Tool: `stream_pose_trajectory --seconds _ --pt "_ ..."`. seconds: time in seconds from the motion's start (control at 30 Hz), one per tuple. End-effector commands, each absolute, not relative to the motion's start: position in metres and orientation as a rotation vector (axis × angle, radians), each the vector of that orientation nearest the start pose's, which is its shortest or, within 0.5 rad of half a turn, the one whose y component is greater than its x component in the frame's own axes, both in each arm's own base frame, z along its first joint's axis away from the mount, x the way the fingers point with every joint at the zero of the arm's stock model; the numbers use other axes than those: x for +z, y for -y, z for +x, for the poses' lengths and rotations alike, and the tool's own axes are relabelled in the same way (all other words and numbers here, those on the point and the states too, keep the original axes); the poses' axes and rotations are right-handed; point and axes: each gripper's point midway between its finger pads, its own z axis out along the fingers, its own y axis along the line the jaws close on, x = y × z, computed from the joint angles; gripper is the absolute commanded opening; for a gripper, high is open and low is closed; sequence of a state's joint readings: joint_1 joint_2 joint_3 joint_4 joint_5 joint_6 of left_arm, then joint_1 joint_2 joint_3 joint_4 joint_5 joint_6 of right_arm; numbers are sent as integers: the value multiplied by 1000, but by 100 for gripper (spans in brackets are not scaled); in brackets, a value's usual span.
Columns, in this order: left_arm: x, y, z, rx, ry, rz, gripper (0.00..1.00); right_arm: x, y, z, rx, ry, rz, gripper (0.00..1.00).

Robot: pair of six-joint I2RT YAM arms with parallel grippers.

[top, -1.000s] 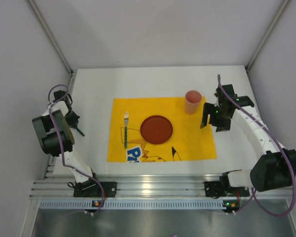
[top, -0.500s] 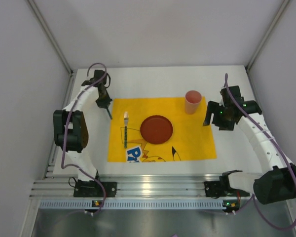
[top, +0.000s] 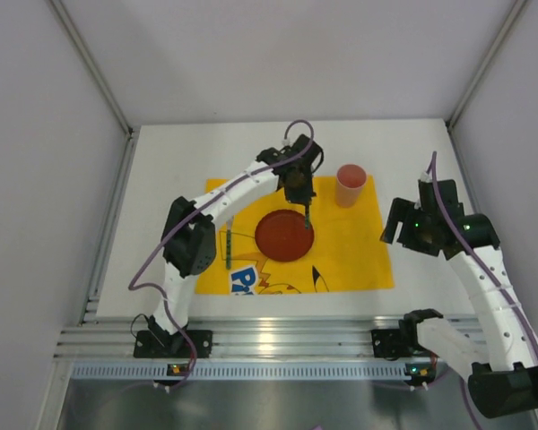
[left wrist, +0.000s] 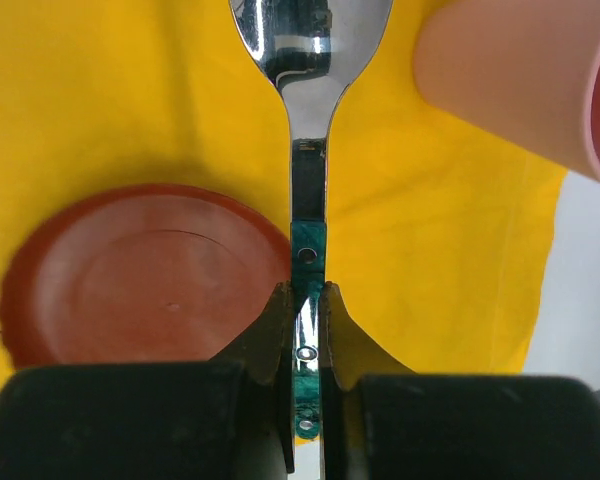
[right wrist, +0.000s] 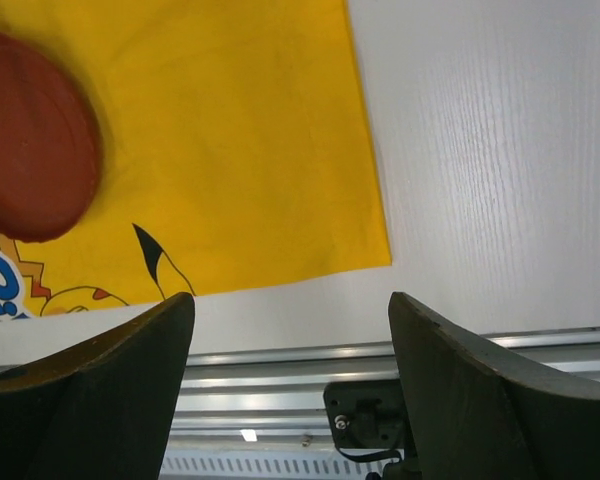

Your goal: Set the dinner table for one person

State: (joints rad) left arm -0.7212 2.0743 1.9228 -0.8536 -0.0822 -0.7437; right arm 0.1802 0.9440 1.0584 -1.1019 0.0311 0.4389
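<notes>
The spoon (left wrist: pixel 308 60) hangs between plate (left wrist: pixel 140 270) rim and cup (left wrist: pixel 510 90) (yellow cloth (left wrist: pixel 100 100) beneath).

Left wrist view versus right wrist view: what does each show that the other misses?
Only the left wrist: the left gripper shut on a green-handled spoon, plus the pink cup. Only the right wrist: the right gripper open and empty, the cloth's cartoon print, and the silver rail. Both: the yellow cloth, the red plate, and a bit of the white dinner table.
</notes>
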Motion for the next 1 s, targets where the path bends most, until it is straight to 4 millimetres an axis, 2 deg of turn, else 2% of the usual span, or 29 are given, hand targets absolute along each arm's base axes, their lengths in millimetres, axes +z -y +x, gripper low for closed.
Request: stream_pose_trajectory --seconds 0.0,0.07,0.17,0.4,0.53,0.7,0.83,0.87,0.97 --pt "137 387 347 -540 -2693 -58 0 184 -41 187 166 -2545 385 79" --pt "128 408 337 -566 -2712 -35 0 183 -41 181 170 -2544 389 79" --pt "116 426 326 -617 -2754 -53 0 183 -39 173 168 -2543 389 79" --pt "91 443 313 -649 -2810 -123 0 180 -32 156 134 -2560 381 80" --pt "79 453 303 -650 -2826 -129 0 180 -34 154 147 -2563 367 80" --pt "65 457 300 -636 -2847 -130 0 178 -36 155 158 -2576 355 80" --pt "62 455 294 -611 -2864 -134 0 176 -38 156 167 -2585 345 80" --pt "61 454 294 -605 -2864 -140 1 176 -38 157 169 -2583 346 80" --pt "61 455 290 -608 -2871 -141 13 174 -39 159 169 -2588 344 80"
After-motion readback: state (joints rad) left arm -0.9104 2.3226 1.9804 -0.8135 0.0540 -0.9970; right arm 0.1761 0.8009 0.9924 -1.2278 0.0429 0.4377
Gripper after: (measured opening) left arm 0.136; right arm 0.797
